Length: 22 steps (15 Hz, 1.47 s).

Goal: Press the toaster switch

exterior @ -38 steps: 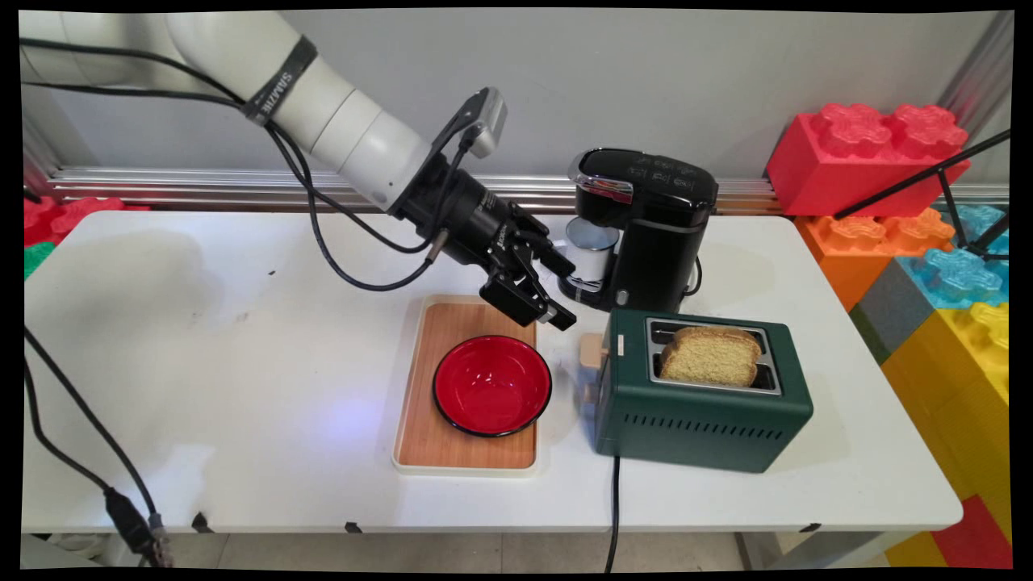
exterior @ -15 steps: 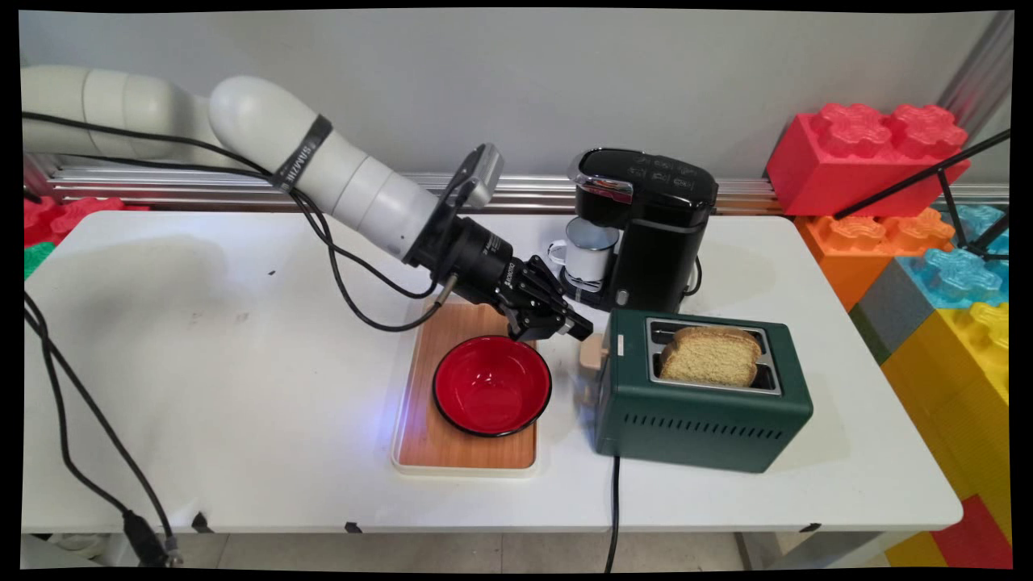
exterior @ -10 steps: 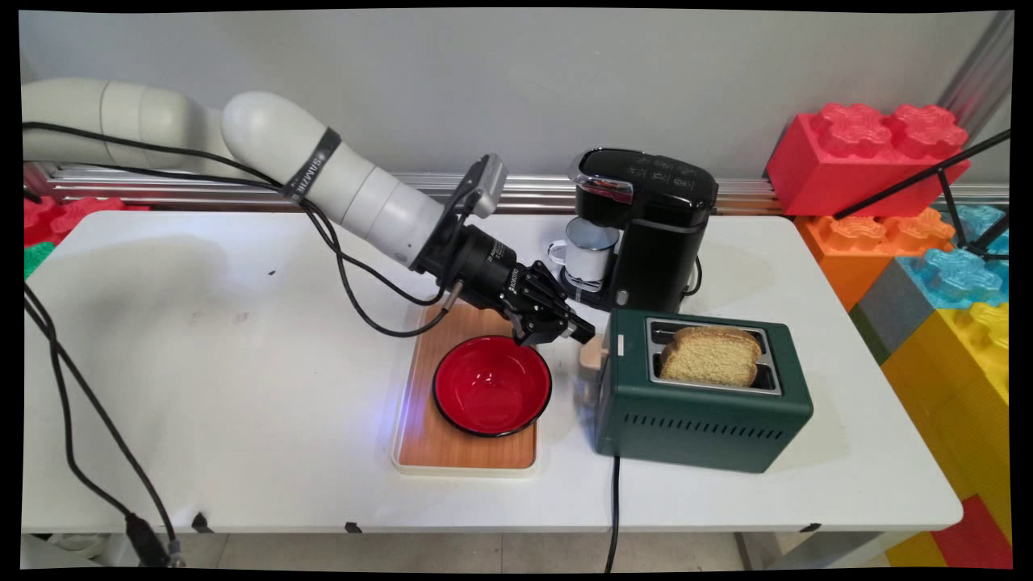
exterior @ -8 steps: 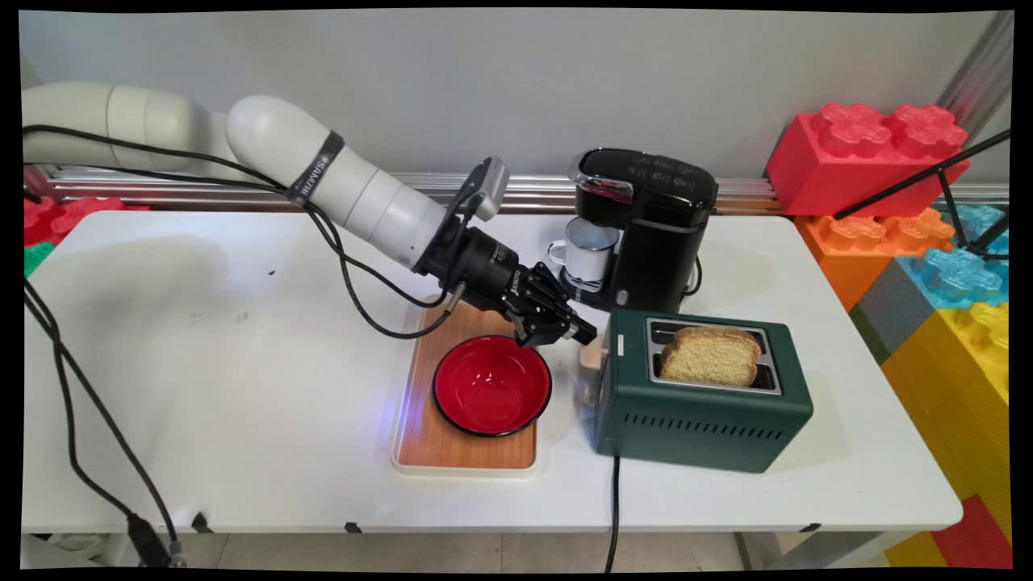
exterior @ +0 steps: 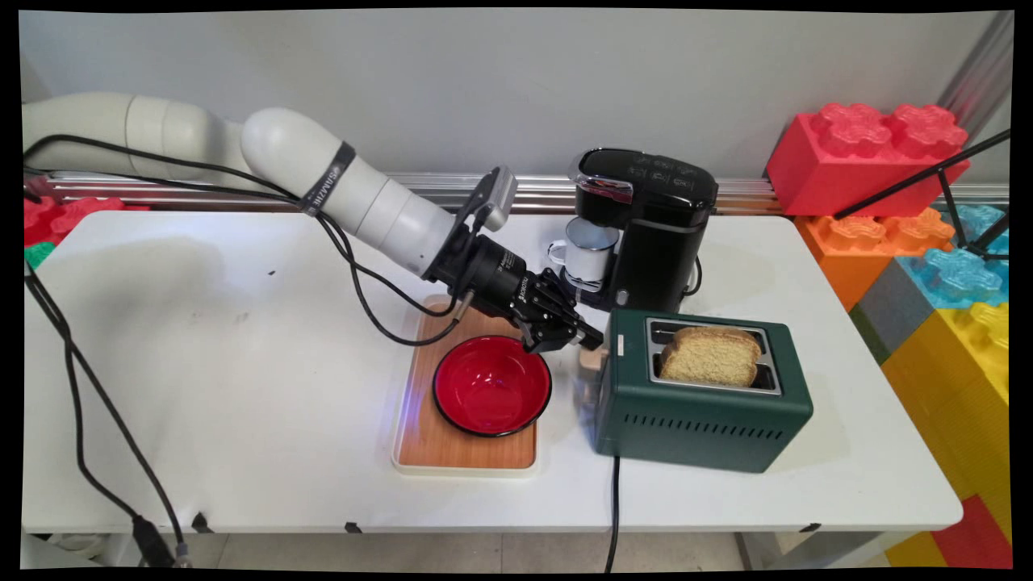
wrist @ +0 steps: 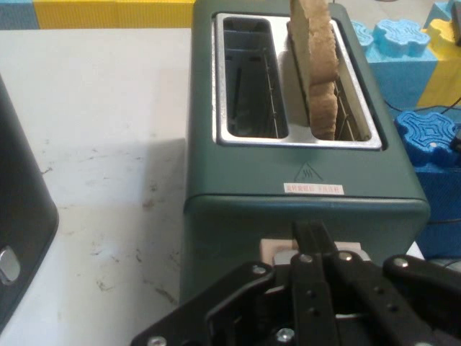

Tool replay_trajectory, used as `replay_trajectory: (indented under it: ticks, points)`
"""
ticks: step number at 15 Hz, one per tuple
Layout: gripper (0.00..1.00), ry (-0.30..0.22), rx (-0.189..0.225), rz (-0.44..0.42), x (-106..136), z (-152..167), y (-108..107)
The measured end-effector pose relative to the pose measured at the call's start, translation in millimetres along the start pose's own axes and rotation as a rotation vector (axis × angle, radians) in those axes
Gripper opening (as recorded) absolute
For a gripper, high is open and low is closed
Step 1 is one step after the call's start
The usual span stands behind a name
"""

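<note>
A dark green toaster (exterior: 702, 403) (wrist: 302, 166) stands on the white table (exterior: 242, 339), right of centre. One slice of bread (exterior: 710, 355) (wrist: 317, 65) sticks up from one slot; the other slot is empty. My gripper (exterior: 593, 339) (wrist: 310, 232) is shut, with nothing between its fingers. Its tip rests on top of the toaster's beige lever (exterior: 591, 363) (wrist: 277, 251) at the left end. Just left of the gripper, a red bowl (exterior: 492, 386) sits on a wooden tray (exterior: 468, 452).
A black coffee maker (exterior: 646, 226) (wrist: 21, 238) with a white mug (exterior: 589, 252) under its spout stands behind the toaster. The toaster's cord (exterior: 613, 508) hangs over the front edge. Large coloured blocks (exterior: 928, 242) are stacked to the right of the table.
The gripper has come down and to the right, from above the tray's back end to the toaster's lever. The bread, bowl and mug have not moved.
</note>
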<state>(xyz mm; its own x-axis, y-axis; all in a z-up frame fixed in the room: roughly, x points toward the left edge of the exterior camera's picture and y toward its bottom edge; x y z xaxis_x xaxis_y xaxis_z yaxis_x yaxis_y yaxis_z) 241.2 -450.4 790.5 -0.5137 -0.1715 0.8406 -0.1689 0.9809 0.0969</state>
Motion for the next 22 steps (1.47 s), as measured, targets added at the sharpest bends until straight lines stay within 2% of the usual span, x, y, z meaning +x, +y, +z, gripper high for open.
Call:
replay_trajectory:
  ticks: [9, 22]
  points:
    - [0.00, -0.012, -0.008, 0.008, -12, 11, 2]
    - [0.00, -0.037, 0.001, 0.015, -32, 24, -3]
